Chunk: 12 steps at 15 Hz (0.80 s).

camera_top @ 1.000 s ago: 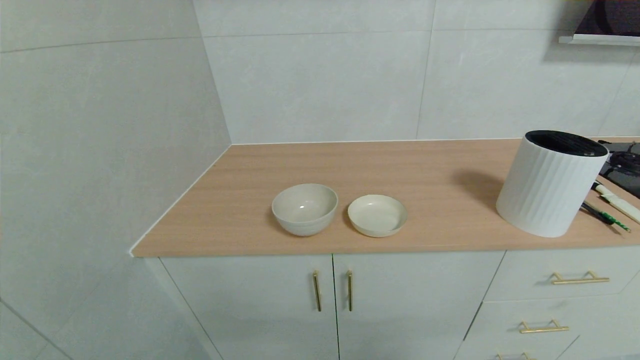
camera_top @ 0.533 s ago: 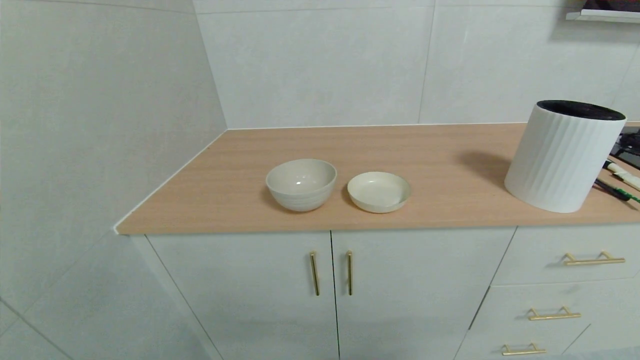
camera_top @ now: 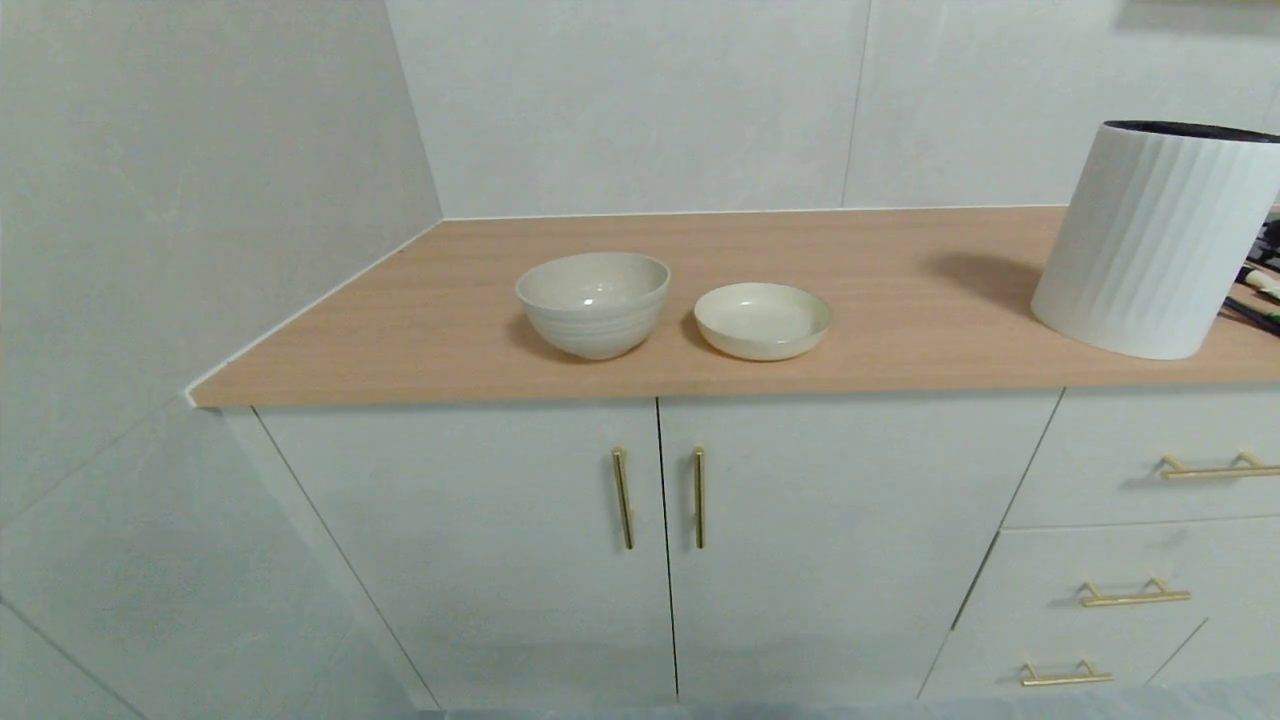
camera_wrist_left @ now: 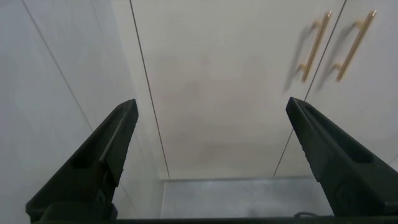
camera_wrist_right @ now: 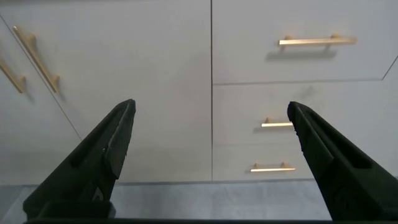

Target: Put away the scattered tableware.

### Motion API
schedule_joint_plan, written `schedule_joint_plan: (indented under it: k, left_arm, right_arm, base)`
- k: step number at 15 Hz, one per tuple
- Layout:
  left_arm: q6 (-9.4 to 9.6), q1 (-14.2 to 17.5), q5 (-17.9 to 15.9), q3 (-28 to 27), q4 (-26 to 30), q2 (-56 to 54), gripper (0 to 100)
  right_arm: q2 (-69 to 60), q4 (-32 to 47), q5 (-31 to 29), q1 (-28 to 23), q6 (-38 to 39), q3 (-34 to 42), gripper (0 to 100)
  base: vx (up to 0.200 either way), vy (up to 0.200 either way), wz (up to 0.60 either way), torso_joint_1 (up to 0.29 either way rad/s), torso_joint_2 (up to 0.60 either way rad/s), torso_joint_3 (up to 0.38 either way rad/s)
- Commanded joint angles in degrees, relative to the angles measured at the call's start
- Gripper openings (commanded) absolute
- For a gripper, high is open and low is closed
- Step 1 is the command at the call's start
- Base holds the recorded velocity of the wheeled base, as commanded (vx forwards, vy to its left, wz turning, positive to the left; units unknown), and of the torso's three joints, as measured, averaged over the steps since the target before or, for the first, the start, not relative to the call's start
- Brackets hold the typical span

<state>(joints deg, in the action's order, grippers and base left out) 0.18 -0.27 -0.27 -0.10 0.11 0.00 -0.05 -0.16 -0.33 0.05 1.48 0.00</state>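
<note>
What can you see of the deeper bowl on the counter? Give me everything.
The deeper bowl is round and pale grey-beige with a glossy, ceramic-looking finish. Faint horizontal ridges run around its lower outside wall. It stands upright and looks empty, with a small glint inside. It rests on the wooden countertop near the front edge, above the left cabinet door. The shallow dish sits just to its right, with a narrow gap between them. Nothing else touches it.

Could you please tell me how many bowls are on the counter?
2: a deep bowl near the front edge of the counter, and a shallow bowl close beside it on its right.
</note>
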Motion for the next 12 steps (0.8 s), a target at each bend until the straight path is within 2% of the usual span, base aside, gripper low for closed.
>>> schedule_joint_plan:
  k: [1, 7, 12]
  left_arm:
    - [-0.01, 0.00, 0.00, 0.10, 0.07, 0.00, 100]
    - [-0.01, 0.00, 0.00, 0.01, 0.07, 0.00, 100]
    - [-0.01, 0.00, 0.00, 0.01, 0.07, 0.00, 100]
  right_arm:
    - [0.05, -0.02, -0.02, 0.04, 0.02, 0.00, 100]
    - [0.05, -0.02, -0.02, 0.04, 0.02, 0.00, 100]
    - [0.05, -0.02, -0.02, 0.04, 0.02, 0.00, 100]
  base:
    - [0.000, 0.000, 0.00, -0.163, 0.47, 0.310]
    - [0.000, 0.000, 0.00, -0.126, 0.46, 0.317]
    - [0.000, 0.000, 0.00, -0.023, 0.10, 0.069]
